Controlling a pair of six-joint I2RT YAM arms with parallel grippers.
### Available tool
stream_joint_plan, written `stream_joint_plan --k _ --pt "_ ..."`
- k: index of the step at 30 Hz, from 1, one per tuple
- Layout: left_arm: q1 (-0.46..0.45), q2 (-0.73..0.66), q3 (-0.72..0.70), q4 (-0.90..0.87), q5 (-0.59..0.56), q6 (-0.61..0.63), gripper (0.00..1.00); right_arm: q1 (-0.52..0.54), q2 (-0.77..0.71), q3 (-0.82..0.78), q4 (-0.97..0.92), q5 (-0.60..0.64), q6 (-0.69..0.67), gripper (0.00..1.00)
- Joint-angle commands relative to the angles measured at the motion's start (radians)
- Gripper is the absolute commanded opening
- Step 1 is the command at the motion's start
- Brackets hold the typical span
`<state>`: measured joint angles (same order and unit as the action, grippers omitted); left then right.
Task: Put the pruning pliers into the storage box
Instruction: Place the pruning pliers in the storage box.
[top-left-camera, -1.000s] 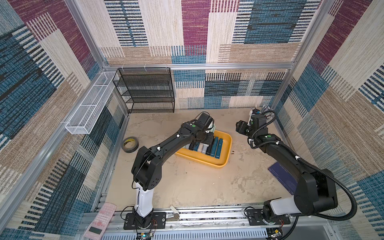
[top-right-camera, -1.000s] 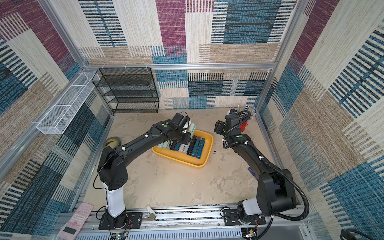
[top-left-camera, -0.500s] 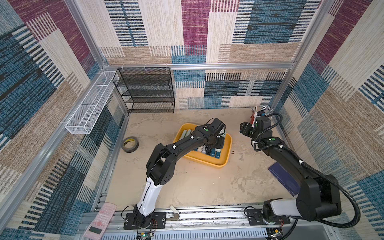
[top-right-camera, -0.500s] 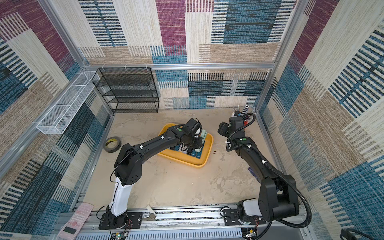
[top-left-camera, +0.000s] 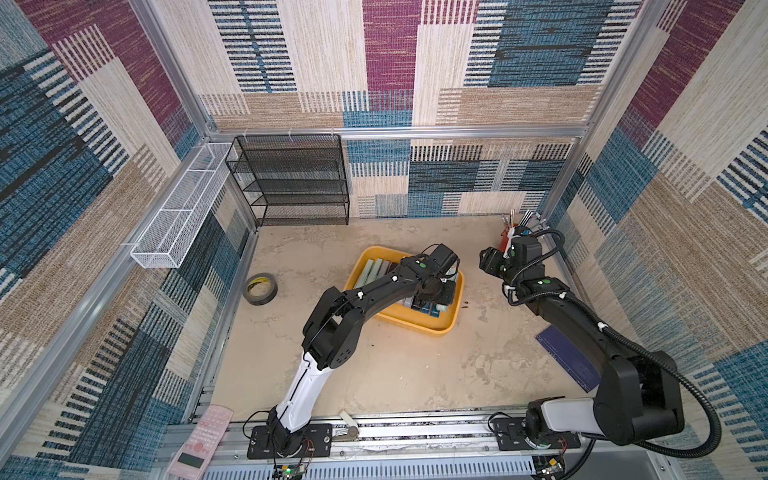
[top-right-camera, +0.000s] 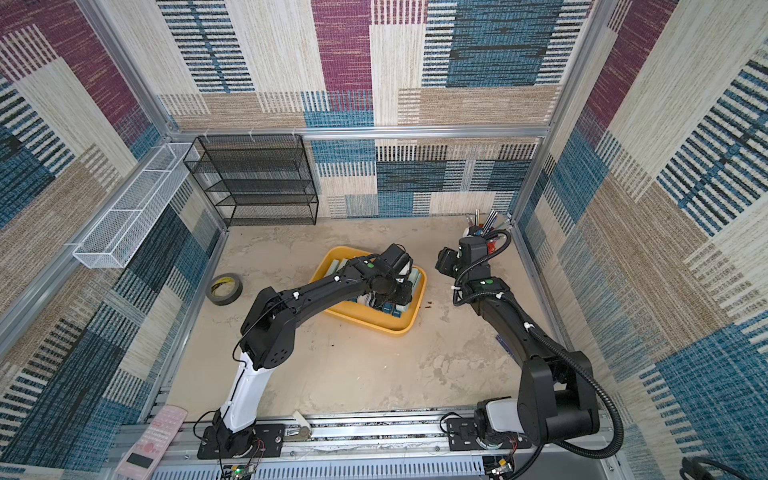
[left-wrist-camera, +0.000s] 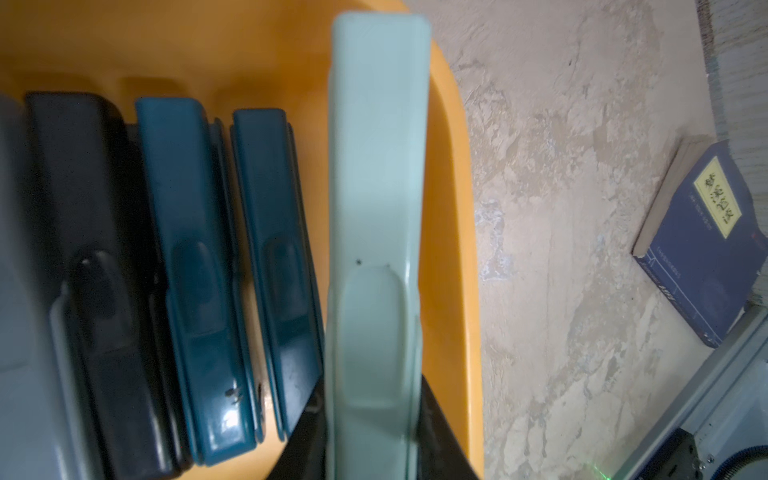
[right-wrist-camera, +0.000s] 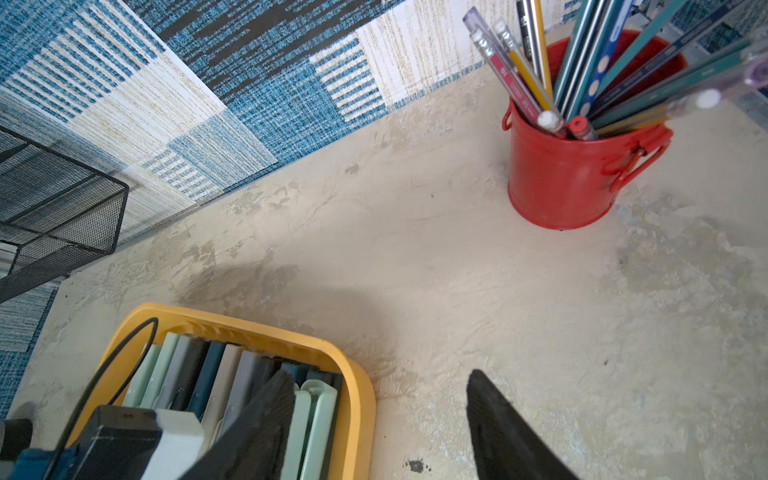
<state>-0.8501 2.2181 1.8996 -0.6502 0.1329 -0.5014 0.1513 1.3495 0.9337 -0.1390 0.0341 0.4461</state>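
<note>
Left arm, since a second ago: moved a little rightward and down over the storage box (top-left-camera: 415, 325), to its right end.
Right arm, since then: hardly shifted, parked beside the box.
Top views, left hand (top-left-camera: 434, 293): low over the box's right end; grip too small to read there.
Top views, right hand (top-right-camera: 444, 259): above bare counter (top-left-camera: 395, 374), just off the box's right rim.
Top views, pruning pliers (top-left-camera: 374, 269): packed side by side inside the box, partly hidden under the left arm.
Top views, tape roll (top-left-camera: 260, 288): flat on the counter, well left of the box.
Left wrist, left hand: clamped on the pale green pliers (left-wrist-camera: 378, 166), black fingers (left-wrist-camera: 440, 440) either side of the near end.
Left wrist, pale green pliers: between two teal ones and the yellow rim (left-wrist-camera: 457, 208); resting or raised, cannot tell.
Left wrist, book (left-wrist-camera: 702, 241): on the counter, well apart from the box.
Right wrist, right hand (right-wrist-camera: 378, 376): spread wide, holding nothing, only counter between the fingers.
Right wrist, box (right-wrist-camera: 357, 415): filled with a lengthwise row of pliers (right-wrist-camera: 195, 374).
Right wrist, red pot (right-wrist-camera: 561, 178): upright near the wall, stuffed with pens and pencils.
</note>
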Motion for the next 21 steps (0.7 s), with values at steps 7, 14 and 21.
stream_joint_plan --k 7,14,21 --pt "-0.015 0.035 0.031 -0.021 0.002 -0.015 0.17 -0.002 -0.016 -0.025 0.058 -0.008 0.020 0.67" --pt "-0.021 0.068 0.052 -0.031 -0.002 -0.014 0.19 -0.001 -0.024 -0.038 0.064 -0.008 0.025 0.67" --pt "-0.025 0.086 0.065 -0.032 -0.006 -0.017 0.20 -0.003 -0.030 -0.044 0.065 -0.007 0.026 0.67"
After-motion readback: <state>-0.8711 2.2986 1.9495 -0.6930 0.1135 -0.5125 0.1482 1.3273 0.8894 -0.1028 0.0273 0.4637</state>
